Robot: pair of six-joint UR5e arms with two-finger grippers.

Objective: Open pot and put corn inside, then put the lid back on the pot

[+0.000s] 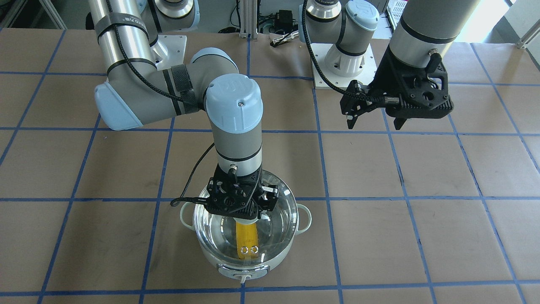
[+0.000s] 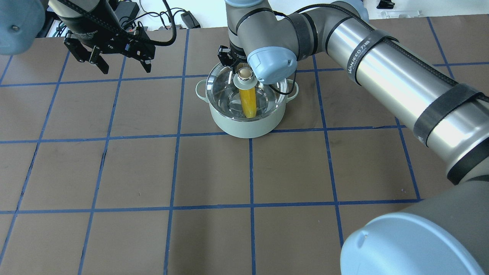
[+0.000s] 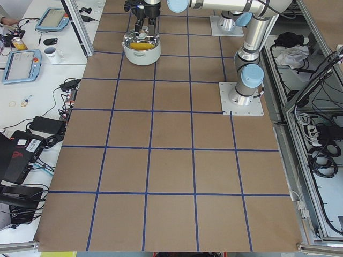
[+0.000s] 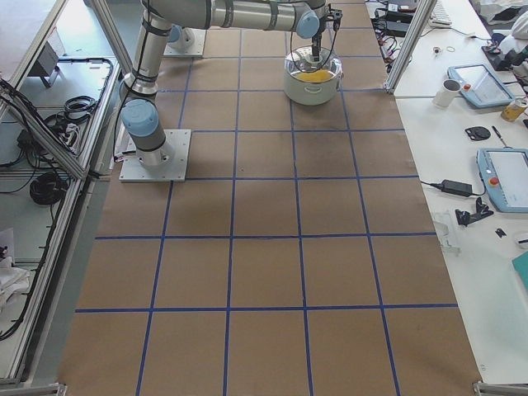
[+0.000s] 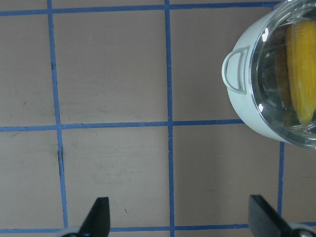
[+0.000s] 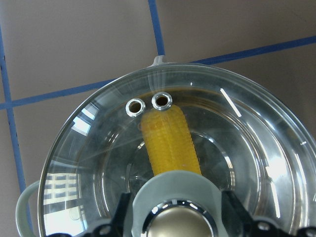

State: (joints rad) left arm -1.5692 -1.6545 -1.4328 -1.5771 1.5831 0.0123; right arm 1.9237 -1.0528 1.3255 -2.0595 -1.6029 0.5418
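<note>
The pot stands on the table with the clear glass lid on its rim. The yellow corn lies inside, seen through the glass. In the right wrist view the corn runs under the lid toward the two vent holes. My right gripper stands straight over the pot, its fingers opening around the lid's knob base. My left gripper hangs open and empty, well off to the pot's side. The overhead view shows the pot, the lid and the corn.
Brown table paper carries a blue tape grid. The arm bases are bolted at the robot's side. The left wrist view shows the pot's loop handle at its upper right. Operator desks with tablets line the table's far edge.
</note>
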